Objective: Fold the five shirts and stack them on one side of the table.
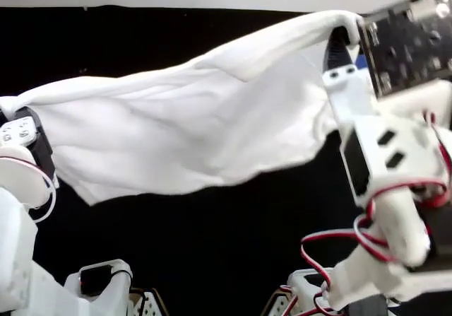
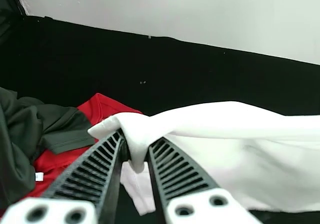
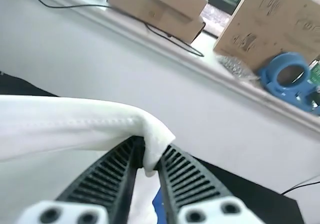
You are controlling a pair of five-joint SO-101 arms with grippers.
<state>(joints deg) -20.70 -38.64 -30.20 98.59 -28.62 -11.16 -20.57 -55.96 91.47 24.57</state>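
A white shirt (image 1: 191, 118) hangs stretched in the air between both arms above the black table (image 1: 212, 245). My left gripper (image 2: 134, 151) is shut on one end of the white shirt (image 2: 225, 144); in the high view that end is at the left edge by the left gripper (image 1: 13, 114). My right gripper (image 3: 148, 161) is shut on the other end of the white shirt (image 3: 65, 129), raised high at the upper right by the right gripper (image 1: 346, 30). A red shirt (image 2: 75, 139) and a dark shirt (image 2: 25, 134) lie crumpled on the table beyond my left gripper.
A white wall (image 2: 200, 13) stands behind the black table's far edge. Cardboard boxes (image 3: 270, 18) and a blue ring-shaped part (image 3: 290, 76) sit on a ledge above that wall. The arm bases (image 1: 106, 288) stand at the table's near edge.
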